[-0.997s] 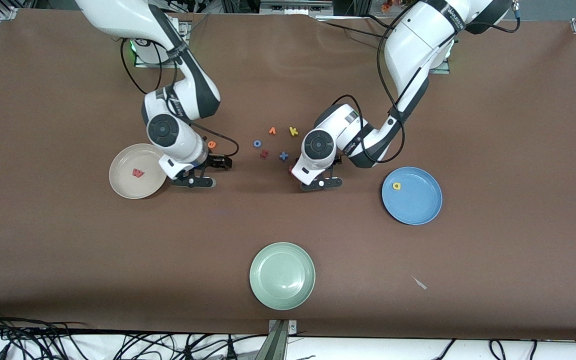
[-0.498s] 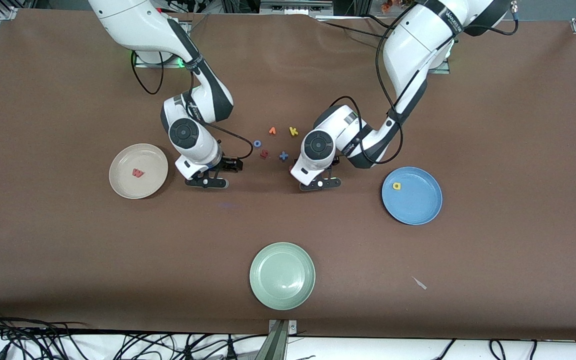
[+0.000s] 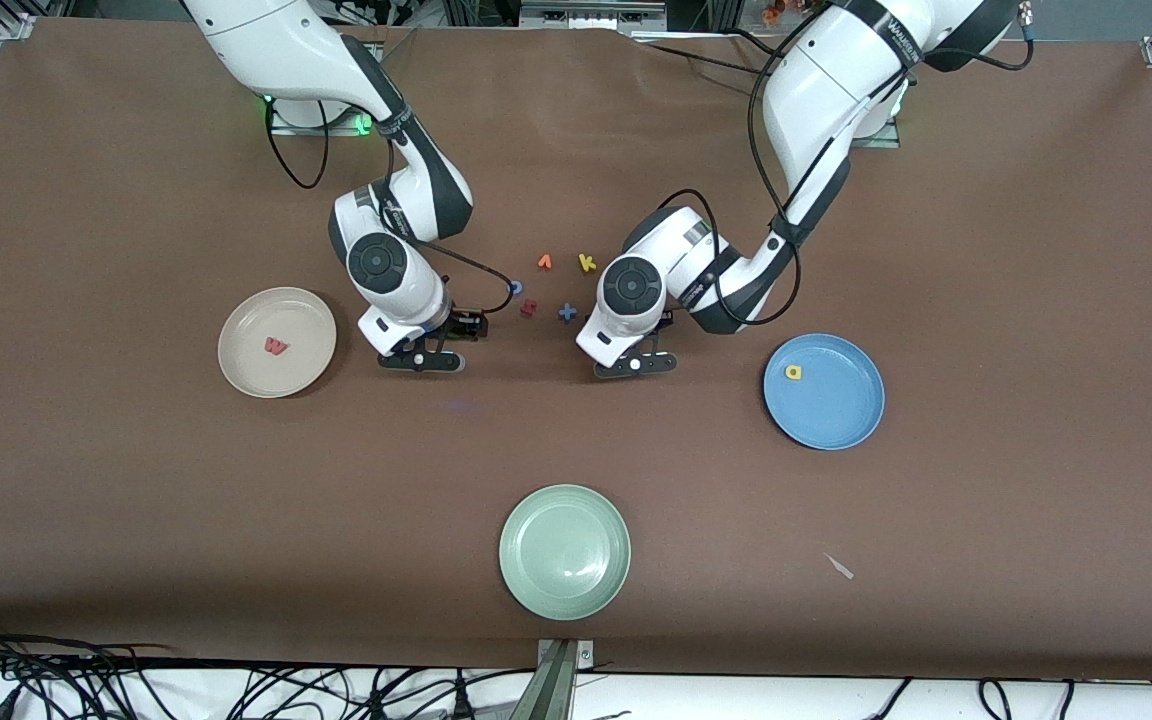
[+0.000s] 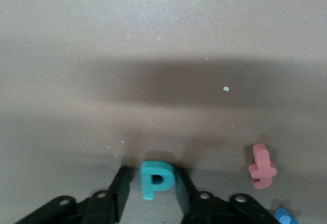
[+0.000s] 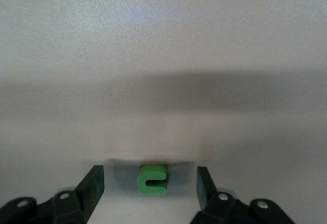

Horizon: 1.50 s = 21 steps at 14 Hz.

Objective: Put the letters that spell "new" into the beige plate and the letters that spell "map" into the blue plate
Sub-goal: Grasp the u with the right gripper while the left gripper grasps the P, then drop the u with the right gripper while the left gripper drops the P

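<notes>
A teal "p" (image 4: 156, 179) lies flat on the table, and my left gripper (image 4: 152, 175) is closing round it from both sides. A green "n" (image 5: 152, 179) lies between the widely parted fingers of my open right gripper (image 5: 149, 175), which touch nothing. In the front view the left gripper (image 3: 628, 365) and right gripper (image 3: 423, 360) hide both letters. The beige plate (image 3: 236, 325) holds the pinkish-red "w" (image 3: 276, 346). The blue plate (image 3: 841, 405) holds the yellow "a" (image 3: 793, 372). The "e" and the "m" do not show.
Between the grippers, farther from the camera, lie an orange "v" (image 3: 544, 262), yellow "k" (image 3: 587, 263), blue "o" (image 3: 515, 287), a dark red letter (image 3: 528, 308) and blue "x" (image 3: 567, 313). A pale green plate (image 3: 564, 552) sits near the front edge.
The right arm moved from beside the beige plate toward the table's middle and now covers the orange "e". The left gripper's fingers closed in on the "p".
</notes>
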Available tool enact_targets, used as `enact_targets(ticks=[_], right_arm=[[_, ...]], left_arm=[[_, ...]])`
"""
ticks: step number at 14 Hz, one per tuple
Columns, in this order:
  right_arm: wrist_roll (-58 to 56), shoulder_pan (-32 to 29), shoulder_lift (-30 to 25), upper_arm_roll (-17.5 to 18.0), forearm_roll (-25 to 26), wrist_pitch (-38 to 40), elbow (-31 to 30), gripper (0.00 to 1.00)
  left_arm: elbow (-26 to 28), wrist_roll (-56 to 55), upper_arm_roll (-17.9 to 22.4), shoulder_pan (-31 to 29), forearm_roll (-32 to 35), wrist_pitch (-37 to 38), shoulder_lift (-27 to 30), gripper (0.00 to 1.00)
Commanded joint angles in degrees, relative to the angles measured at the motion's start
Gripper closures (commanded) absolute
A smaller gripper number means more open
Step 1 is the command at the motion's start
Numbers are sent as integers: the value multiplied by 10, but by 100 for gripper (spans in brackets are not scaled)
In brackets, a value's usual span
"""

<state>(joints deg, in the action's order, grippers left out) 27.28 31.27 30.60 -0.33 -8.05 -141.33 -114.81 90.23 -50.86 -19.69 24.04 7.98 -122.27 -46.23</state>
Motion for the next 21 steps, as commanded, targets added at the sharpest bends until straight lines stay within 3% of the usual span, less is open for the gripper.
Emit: enact_targets(ticks=[1, 2, 6, 9, 11, 13, 15, 18, 21], right_arm=[[9, 6, -1, -4, 7, -2, -5, 36], [8, 6, -1, -3, 7, -2, -6, 42], [6, 11, -1, -2, 7, -3, -7, 57], [6, 14, 6, -2, 8, -5, -7, 63], [4, 15, 9, -2, 8, -6, -7, 73], [1, 15, 10, -2, 8, -2, -3, 88], [-5, 13, -12, -6, 7, 22, 6, 95], [-107, 10, -67, -56, 8, 137, 11, 96], [-211, 10, -134, -101, 8, 148, -51, 96]], left_arm=[[6, 2, 4, 5, -11, -2, -2, 87], [5, 3, 4, 5, -11, -2, -2, 96], [-4, 23, 3, -16, -10, 40, 19, 98], [-4, 109, 3, -66, -11, 119, 54, 98], [-4, 175, 4, -100, -11, 169, 69, 98], [-4, 254, 4, -142, -10, 199, 81, 97], [-2, 333, 5, -185, -2, 226, 81, 97], [1, 441, 8, -245, 2, 224, 76, 97], [6, 466, 8, -271, 58, 213, 58, 92]])
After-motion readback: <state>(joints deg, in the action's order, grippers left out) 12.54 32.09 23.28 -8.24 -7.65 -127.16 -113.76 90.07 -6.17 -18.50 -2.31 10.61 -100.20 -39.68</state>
